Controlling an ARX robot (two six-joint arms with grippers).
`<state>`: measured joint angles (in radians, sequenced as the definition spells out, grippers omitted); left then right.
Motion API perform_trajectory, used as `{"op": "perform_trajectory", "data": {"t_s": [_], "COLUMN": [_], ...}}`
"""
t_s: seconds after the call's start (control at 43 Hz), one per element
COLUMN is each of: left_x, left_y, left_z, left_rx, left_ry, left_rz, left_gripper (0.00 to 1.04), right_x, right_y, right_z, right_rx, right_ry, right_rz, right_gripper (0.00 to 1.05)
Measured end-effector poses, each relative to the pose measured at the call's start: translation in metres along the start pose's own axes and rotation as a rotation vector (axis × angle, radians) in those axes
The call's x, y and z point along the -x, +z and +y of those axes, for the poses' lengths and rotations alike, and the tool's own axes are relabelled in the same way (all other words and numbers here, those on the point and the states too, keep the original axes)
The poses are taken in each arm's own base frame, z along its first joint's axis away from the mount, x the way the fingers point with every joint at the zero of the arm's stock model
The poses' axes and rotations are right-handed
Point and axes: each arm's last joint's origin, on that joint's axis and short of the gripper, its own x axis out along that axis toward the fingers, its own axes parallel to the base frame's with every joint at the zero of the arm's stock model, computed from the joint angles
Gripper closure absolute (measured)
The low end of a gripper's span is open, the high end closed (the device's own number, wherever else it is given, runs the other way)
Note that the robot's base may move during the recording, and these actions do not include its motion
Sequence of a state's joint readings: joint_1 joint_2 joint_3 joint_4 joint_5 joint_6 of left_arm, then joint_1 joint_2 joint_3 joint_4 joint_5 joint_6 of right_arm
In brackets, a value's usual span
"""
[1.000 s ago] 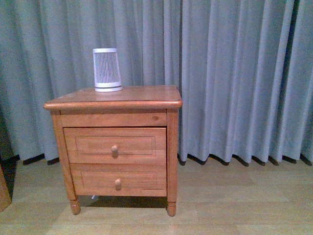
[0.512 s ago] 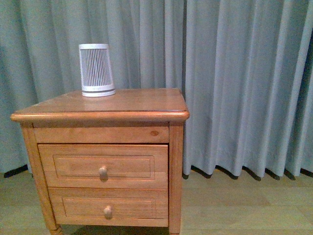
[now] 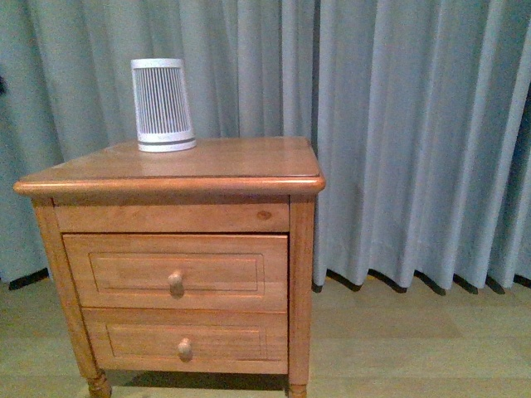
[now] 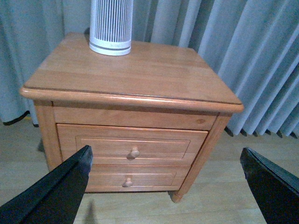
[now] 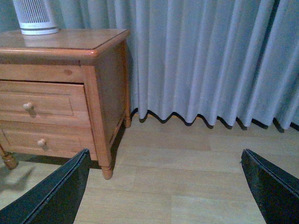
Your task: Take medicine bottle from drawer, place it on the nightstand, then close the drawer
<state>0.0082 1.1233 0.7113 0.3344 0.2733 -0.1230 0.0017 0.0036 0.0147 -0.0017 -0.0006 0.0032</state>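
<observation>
Squarely front-on, the drawer [image 3: 176, 271] spans sideways, shut; left end effector [image 4: 166, 150] and right end effector [image 5: 164, 151] released.

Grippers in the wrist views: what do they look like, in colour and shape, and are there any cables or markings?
The left gripper shows two plain matte black fingers, broad slabs with straight edges narrowing to blunt tips. The right gripper looks the same. No cables, markings or labels show on either, and the arms themselves are out of every view.
</observation>
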Motion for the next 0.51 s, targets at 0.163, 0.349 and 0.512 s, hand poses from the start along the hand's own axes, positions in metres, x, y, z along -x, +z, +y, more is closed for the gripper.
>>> {"op": "perform_trajectory", "data": {"t_s": [0.163,0.349,0.512], "left_x": [-0.064,-0.122,-0.172], "left_y": [-0.033,-0.084,-0.139], "left_z": [-0.007,-0.012,0.0], "left_rx": [-0.037,-0.046,-0.021], "left_ry": [-0.019,-0.012,0.037], "left_rz": [0.067,0.145,0.23], "left_gripper": [0.07,0.07,0.07], "right_x": [0.0,0.0,0.0], "right_y": [0.0,0.0,0.0], "right_z": [0.0,0.0,0.0], "right_rx": [0.0,0.0,0.0], "right_ry": [0.0,0.0,0.0], "right_rz": [0.0,0.0,0.0], "right_gripper": [0.07,0.07,0.07]}}
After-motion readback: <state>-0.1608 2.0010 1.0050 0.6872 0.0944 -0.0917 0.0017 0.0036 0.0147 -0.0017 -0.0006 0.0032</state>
